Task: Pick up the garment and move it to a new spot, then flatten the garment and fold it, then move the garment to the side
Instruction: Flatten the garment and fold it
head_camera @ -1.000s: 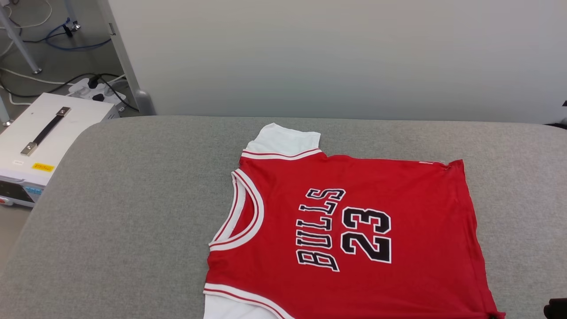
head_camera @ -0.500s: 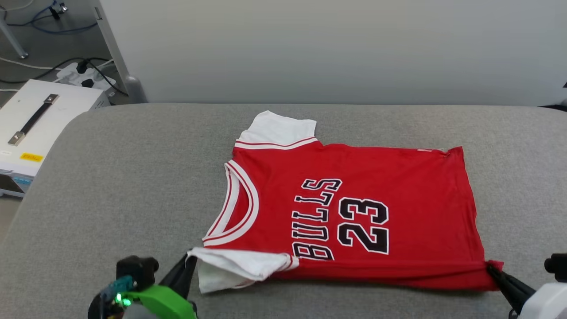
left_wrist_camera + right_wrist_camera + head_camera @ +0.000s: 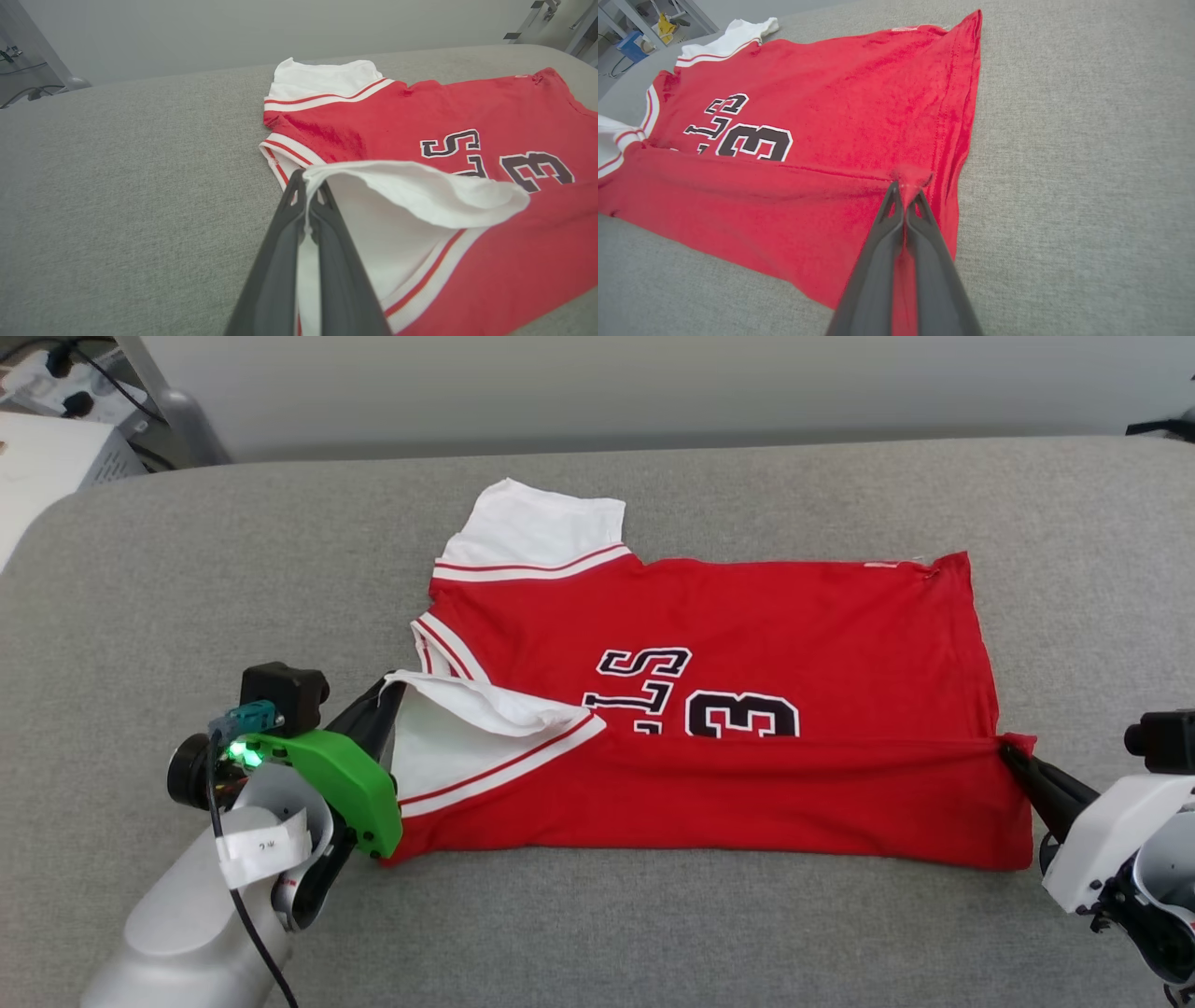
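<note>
The left gripper (image 3: 306, 179) is over the left front part of the grey tabletop (image 3: 233, 569). Its two dark fingers (image 3: 280, 261) are pressed together with no gap, pinching the hem of the near white sleeve (image 3: 448, 737). That sleeve is lifted off the cloth and its edge curls over towards the lettering.

The garment (image 3: 794, 616) lies across the middle of the tabletop, collar towards the left edge and bottom hem towards the right edge. Its near long side is doubled over onto the front, and the turned-over edge runs from one gripper to the other. The fold covers the lower part of the black-and-white lettering (image 3: 644, 663), so that an S, part of another letter and the top of a 3 remain in sight. The far sleeve (image 3: 537, 527) lies flat, pointing to the far edge.

The right gripper (image 3: 906, 186), near the right edge, is clamped tight on the red hem corner, which bunches up between its fingertips.
</note>
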